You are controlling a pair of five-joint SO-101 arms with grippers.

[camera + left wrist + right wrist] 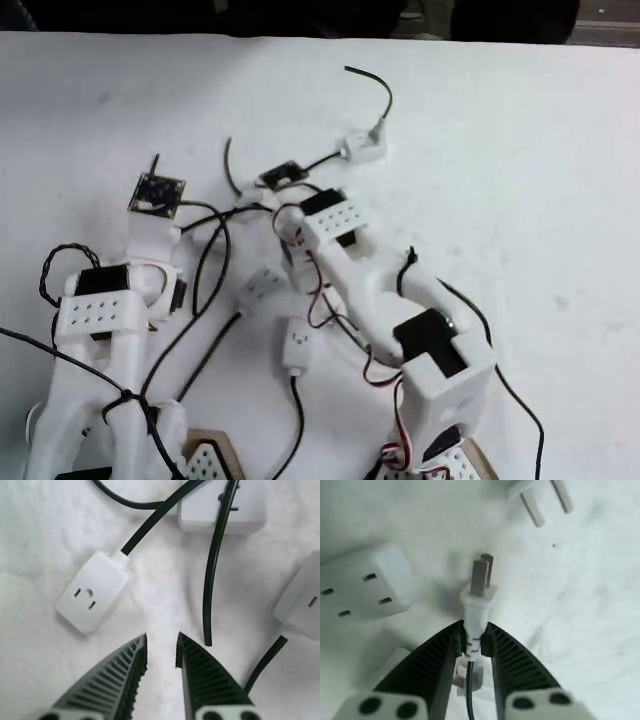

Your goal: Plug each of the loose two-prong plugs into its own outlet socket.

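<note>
My right gripper [473,639] is shut on a white two-prong plug [479,596], its prongs pointing away from me just above the table. A white outlet socket [366,584] lies close beside the plug. A second plug's prongs [544,499] show farther off. My left gripper [161,654] hangs narrowly open over bare table, holding nothing. A white socket [93,591] on a black cord lies just ahead of it, and another socket [303,606] sits to one side. In the high view, two sockets [262,287] [297,346] lie between the arms, and a socket with a plug [362,148] in it lies farther back.
Black cords [208,262] loop across the table's middle between the arms. A loose cord end [208,641] lies close to my left fingers, below a white block [223,509]. The white table [540,180] has free room to the right and at the back.
</note>
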